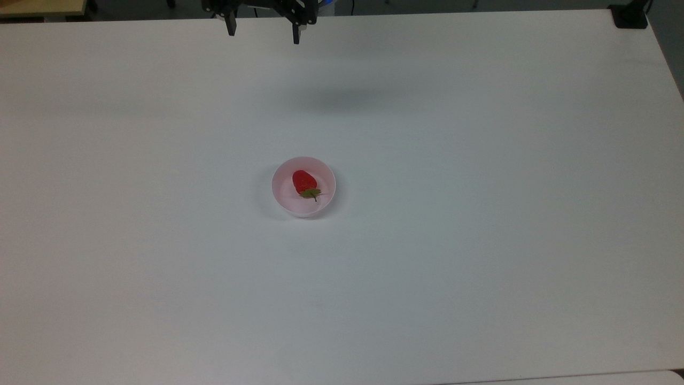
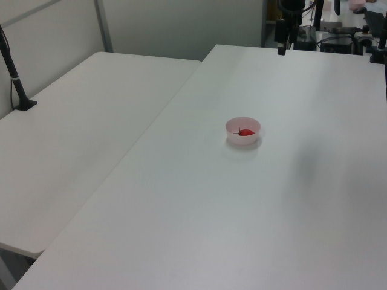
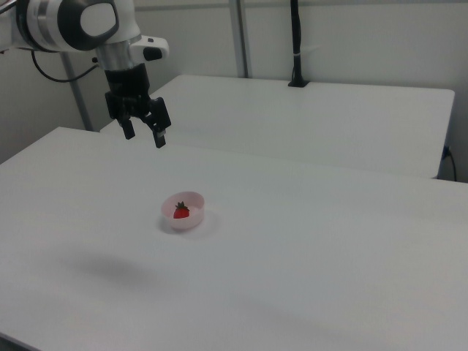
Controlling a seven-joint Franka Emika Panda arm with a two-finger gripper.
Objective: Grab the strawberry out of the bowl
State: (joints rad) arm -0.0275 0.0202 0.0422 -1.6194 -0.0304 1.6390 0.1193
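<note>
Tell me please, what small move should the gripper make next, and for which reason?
Probably it should travel sideways until it hangs over the bowl, then descend. The gripper is open and high above the table, well away from the bowl. The strawberry lies inside the bowl, untouched, its green cap toward the top view's bottom edge.

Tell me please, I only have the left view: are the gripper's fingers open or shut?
Observer: The gripper is open in the right view, fingers spread, nothing between them.
Operator: Thank you. Is it near the bowl?
Observer: No, it hangs high above the table, apart from the bowl, toward the right view's upper left.
Operator: How does the strawberry lie?
Observer: In the top view the strawberry lies on its side inside the bowl, green cap toward the top view's bottom.
</note>
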